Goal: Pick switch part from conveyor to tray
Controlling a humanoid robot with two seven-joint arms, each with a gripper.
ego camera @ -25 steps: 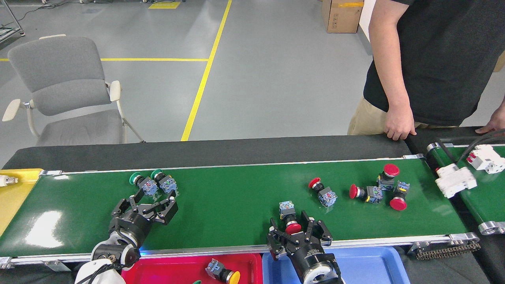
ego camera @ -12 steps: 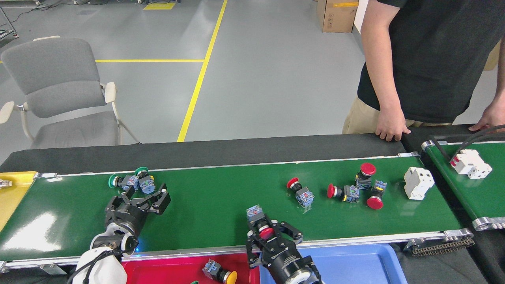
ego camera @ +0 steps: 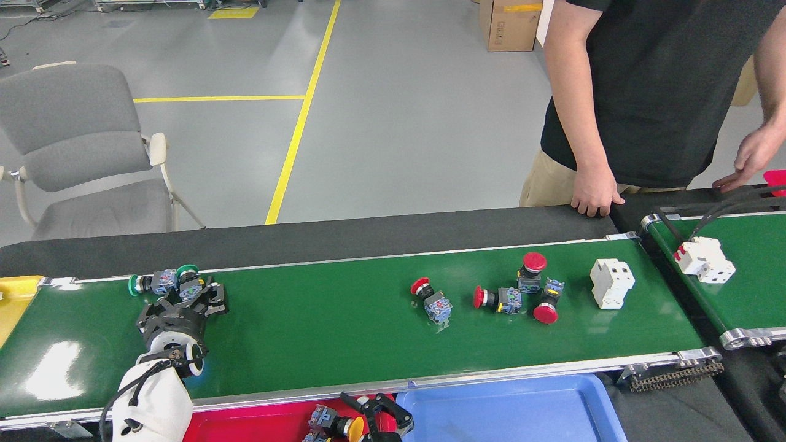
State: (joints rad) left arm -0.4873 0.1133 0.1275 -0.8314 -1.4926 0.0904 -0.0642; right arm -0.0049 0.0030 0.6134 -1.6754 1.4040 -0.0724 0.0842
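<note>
Two green-capped switch parts [ego camera: 166, 281] lie at the far left of the conveyor [ego camera: 319, 331], where the left gripper [ego camera: 193, 296] hovers right against them, fingers spread around the nearer one, not visibly clamped. The pick appears to be at the grasp step; next comes closing squarely, then lifting toward the red tray [ego camera: 258, 423]. The right gripper [ego camera: 377, 414] sits low over that tray beside a yellow-capped switch [ego camera: 334, 423], its jaws fully open. Red-capped switches [ego camera: 509, 293] wait farther right.
</note>
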